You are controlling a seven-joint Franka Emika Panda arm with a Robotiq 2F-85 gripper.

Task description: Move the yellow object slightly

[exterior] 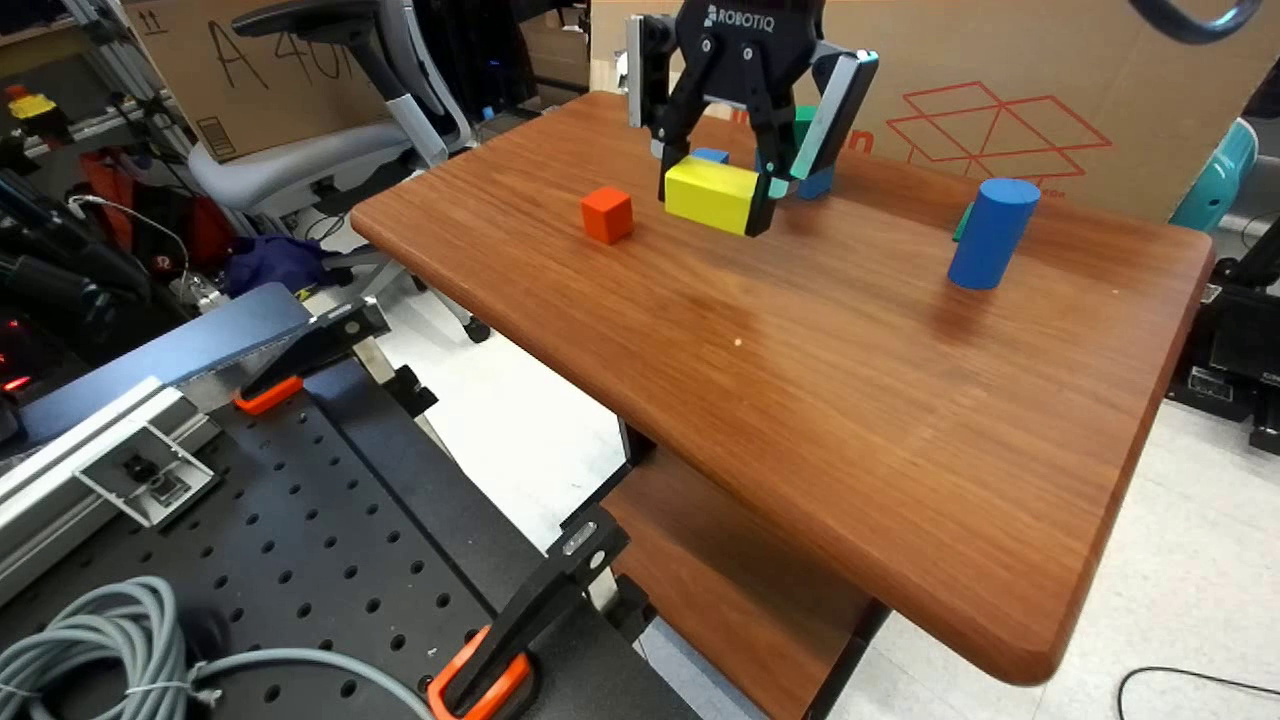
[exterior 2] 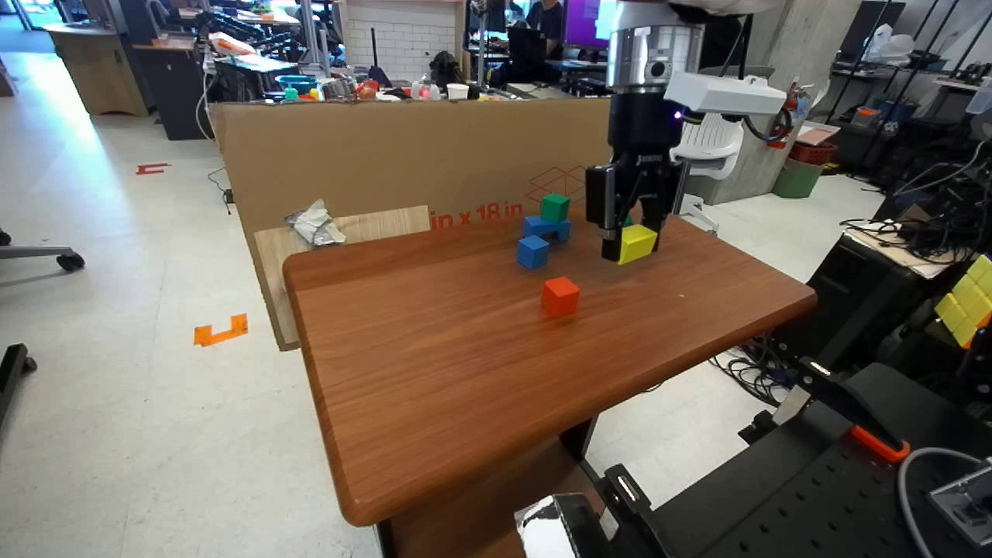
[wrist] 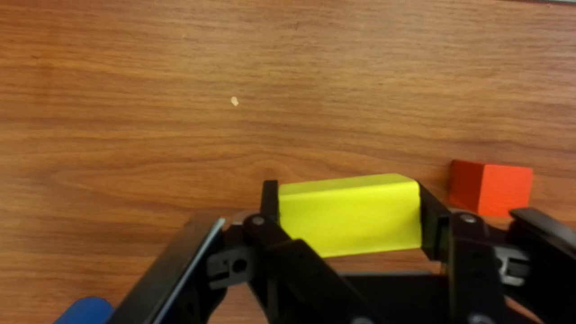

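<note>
The yellow block [exterior: 708,193] is a plain rectangular block held between the two black fingers of my gripper [exterior: 718,200]. In the wrist view the yellow block [wrist: 351,218] spans the gap, with a finger touching each end; the left finger linkage covers its lower left corner. The yellow block [exterior 2: 637,244] and gripper [exterior 2: 634,242] also show in an exterior view, toward the table's back right. The block appears raised above the wooden table [exterior: 850,400], though its exact height is hard to tell.
A red cube [exterior: 607,215] stands beside the gripper; it shows in the wrist view [wrist: 504,189]. A blue cylinder [exterior: 993,233] stands upright farther along. A blue cube [exterior 2: 533,252] and a green cube [exterior 2: 554,208] on a blue bridge block [exterior 2: 547,229] are near the cardboard [exterior 2: 403,155] behind the table.
</note>
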